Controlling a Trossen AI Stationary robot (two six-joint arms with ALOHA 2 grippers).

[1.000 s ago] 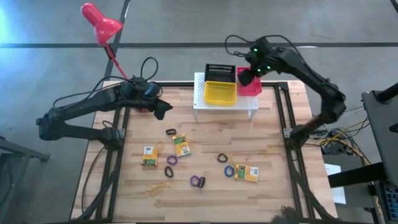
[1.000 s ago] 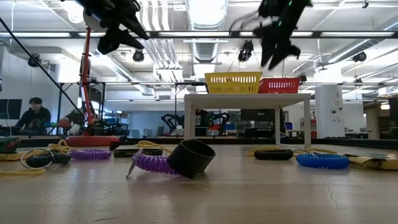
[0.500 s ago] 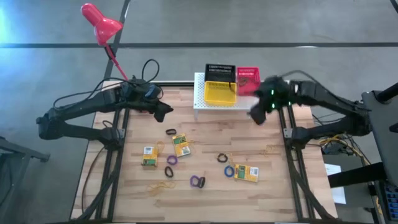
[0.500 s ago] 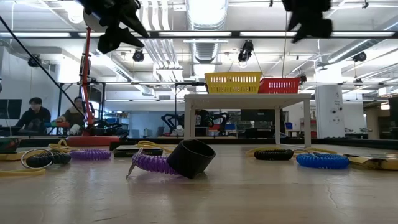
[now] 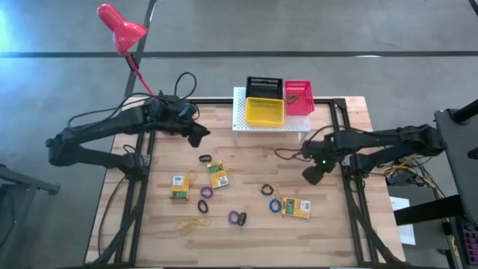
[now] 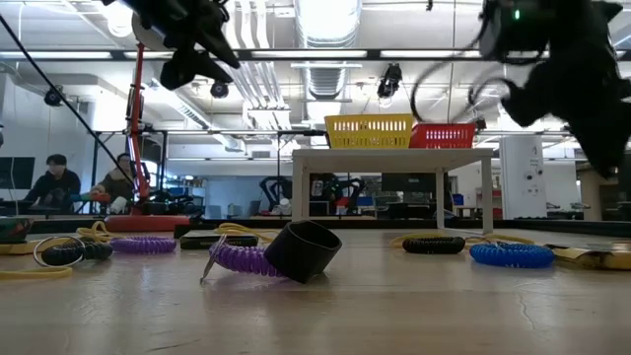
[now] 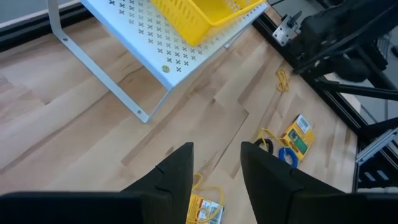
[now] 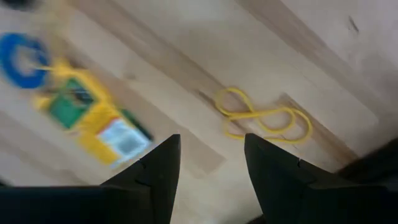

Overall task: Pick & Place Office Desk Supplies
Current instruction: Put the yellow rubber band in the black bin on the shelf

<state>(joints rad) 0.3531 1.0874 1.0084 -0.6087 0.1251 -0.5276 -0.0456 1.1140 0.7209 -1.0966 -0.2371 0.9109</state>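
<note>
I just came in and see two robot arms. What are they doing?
They are tidying desk supplies. Three trays, black, yellow and red, sit on a white stand. The right gripper is open and empty, above a yellow rubber band on the table. The left gripper hangs open near the stand. Boxes and rings lie scattered.

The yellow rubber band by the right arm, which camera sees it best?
The right wrist view: the rubber band lies large and clear on the wood, looped like an eight, just beyond the right tool. The high view shows only a faint squiggle. I can't pick it out in the low view; the left wrist view shows it tiny.
</note>
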